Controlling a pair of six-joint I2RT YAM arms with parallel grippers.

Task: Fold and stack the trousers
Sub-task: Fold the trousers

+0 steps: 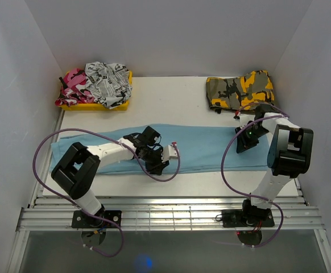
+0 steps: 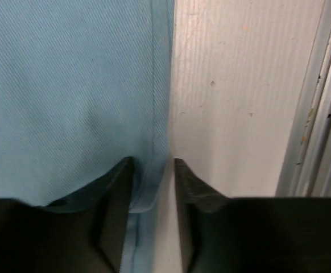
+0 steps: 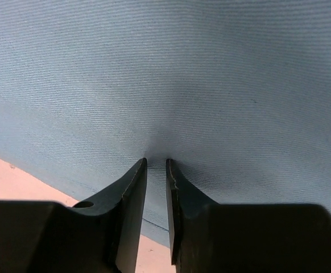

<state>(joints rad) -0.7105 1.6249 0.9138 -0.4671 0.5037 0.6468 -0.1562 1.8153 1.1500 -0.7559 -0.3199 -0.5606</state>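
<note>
A: Status of the trousers (image 1: 211, 149)?
B: Flat on the table (image 1: 171, 96), one long light-blue band running left to right between the arms. One leg seems to lie on the other, so the lengthwise fold reads as done. No crosswise fold, nothing stacked.
A: Cloth?
B: Plain, fine diagonal weave, smooth. The left wrist view shows a stitched seam along the near edge.
A: Grips?
B: Right gripper (image 3: 156, 162) is part open on the cloth near the right end; fabric puckers into the narrow gap. Left gripper (image 2: 153, 162) sits astride the near edge about midway, fingers slightly apart. Pinching or free, cannot tell.
A: Left to do?
B: Fold end over end, then stack, likely with the folded camouflage garment (image 1: 240, 90) at far right. Yellow tray (image 1: 117, 105), far left, holds crumpled clothes (image 1: 106, 79).
</note>
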